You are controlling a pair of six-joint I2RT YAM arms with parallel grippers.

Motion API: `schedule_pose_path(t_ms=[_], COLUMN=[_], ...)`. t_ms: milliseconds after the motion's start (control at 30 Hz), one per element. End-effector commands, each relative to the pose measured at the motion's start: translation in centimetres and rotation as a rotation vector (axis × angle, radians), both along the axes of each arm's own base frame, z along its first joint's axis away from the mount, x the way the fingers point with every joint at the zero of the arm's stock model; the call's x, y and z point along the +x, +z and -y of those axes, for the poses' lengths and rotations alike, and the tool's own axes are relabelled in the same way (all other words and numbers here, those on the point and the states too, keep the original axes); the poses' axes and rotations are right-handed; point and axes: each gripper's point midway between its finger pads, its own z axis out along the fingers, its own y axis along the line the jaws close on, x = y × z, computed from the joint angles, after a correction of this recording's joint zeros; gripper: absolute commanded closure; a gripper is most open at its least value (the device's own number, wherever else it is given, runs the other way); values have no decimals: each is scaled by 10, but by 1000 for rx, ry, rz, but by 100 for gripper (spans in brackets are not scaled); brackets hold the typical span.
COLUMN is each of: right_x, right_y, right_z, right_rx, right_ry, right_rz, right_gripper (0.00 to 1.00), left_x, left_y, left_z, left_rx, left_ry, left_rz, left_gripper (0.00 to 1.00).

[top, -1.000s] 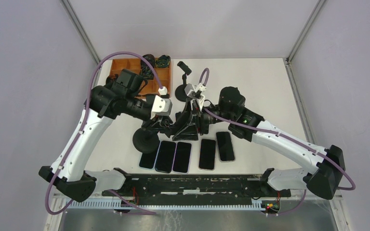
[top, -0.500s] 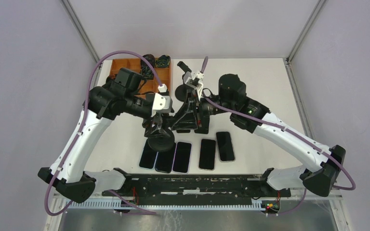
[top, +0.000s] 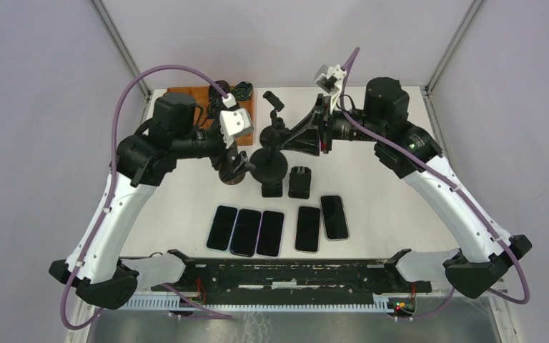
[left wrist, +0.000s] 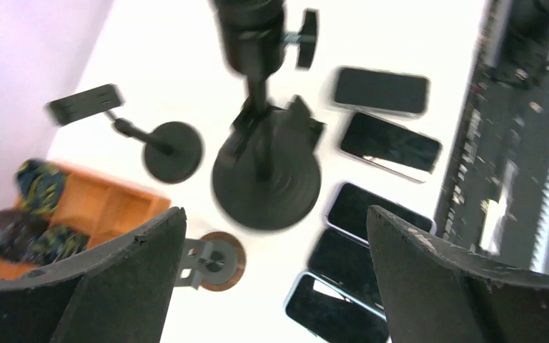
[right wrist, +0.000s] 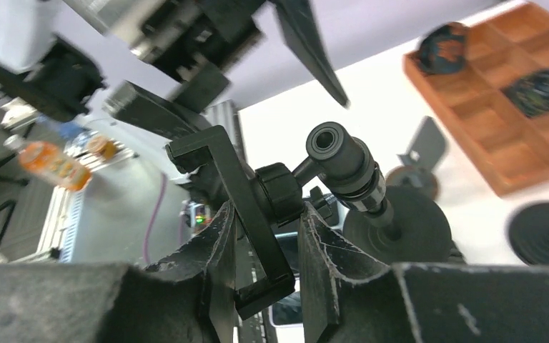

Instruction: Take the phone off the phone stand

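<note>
My right gripper (top: 297,141) (right wrist: 268,214) is shut on the flat cradle bracket (right wrist: 246,207) of a black phone stand (top: 270,163), holding it tilted above the table. Its round base (right wrist: 400,225) (left wrist: 266,179) hangs toward the left arm. No phone shows in that cradle. Several dark phones (top: 270,232) lie flat in a row near the front edge, also seen in the left wrist view (left wrist: 389,141). My left gripper (top: 234,168) (left wrist: 273,213) stands wide open just left of the base, holding nothing.
A second black stand (top: 275,108) (left wrist: 161,143) stands at the back centre. A wooden tray (top: 186,96) (left wrist: 78,214) with dark bundles sits back left. A small brown disc holder (left wrist: 211,251) lies under the left gripper. Two small black blocks (top: 300,182) sit behind the phones.
The left gripper opened, let go of the stand and drew toward the back. The right gripper carried the stand up and toward the back right.
</note>
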Motion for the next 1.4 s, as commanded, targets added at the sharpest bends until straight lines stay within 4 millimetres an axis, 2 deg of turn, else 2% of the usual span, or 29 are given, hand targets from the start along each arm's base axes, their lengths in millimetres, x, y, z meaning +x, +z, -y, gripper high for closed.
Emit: schedule_pose_path(t_ms=[0,100,267,467,667,733,833,1067,1133,1200,1233,1267,1367], right_x=[36,70,125,193,239,248,257,276,277,278,278,278,276], right_y=[34,23,11,-25,-54,-69,-89,-108,-118,-131,-136,-141,-153], right_z=[31,44,70,103,119,116,112,118,121,124,125,125,129], right_rx=[16,-38,-95,-178,-156,-142,-129,-180,-192,-203,-209,-211,-215], right_ry=[-168,-271,-407,-555,-610,-600,-592,-612,-617,-618,-618,-616,-614], right_rz=[160,153,157,121,87,53,16,36,23,1,-11,-26,-69], right_gripper=[100,100,100,100,100,100,100,100,100,100,98,91,65], left_x=[45,56,62,60,71,76,78,87,88,94,96,97,103], left_y=[53,50,25,0,-11,-7,-1,-35,-36,-29,-24,-18,-6], left_z=[-18,-27,-33,-32,-47,-52,-47,-40,-41,-44,-45,-46,-48], left_rx=[-128,-101,-39,-7,65,35,-15,50,45,19,6,-7,-24], left_ry=[330,412,470,472,548,572,551,530,537,573,586,594,613], left_rz=[112,109,40,-23,-25,-13,-18,-91,-91,-74,-68,-62,-55], left_gripper=[0,0,0,0,0,0,0,0,0,0,0,0,0])
